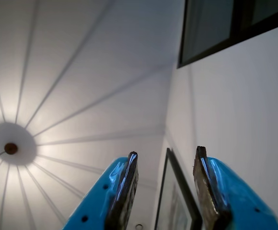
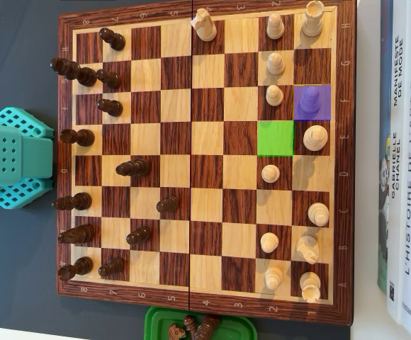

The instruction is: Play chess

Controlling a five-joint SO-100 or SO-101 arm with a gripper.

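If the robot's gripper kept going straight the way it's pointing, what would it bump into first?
Nothing close, it seems. In the wrist view the open gripper points up, away from the chessboard, with nothing between its fingers. Probably the first thing it would meet is the ceiling where it joins the wall, though depth is unclear.

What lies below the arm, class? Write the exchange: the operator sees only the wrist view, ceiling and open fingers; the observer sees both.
Observer: The overhead view shows a chessboard, dark pieces left, light pieces right.
Operator: Any squares marked?
Observer: A purple square holds a piece; the green square diagonally next to it is empty.
Operator: Captures?
Observer: Taken dark pieces lie in a green tray below the board.
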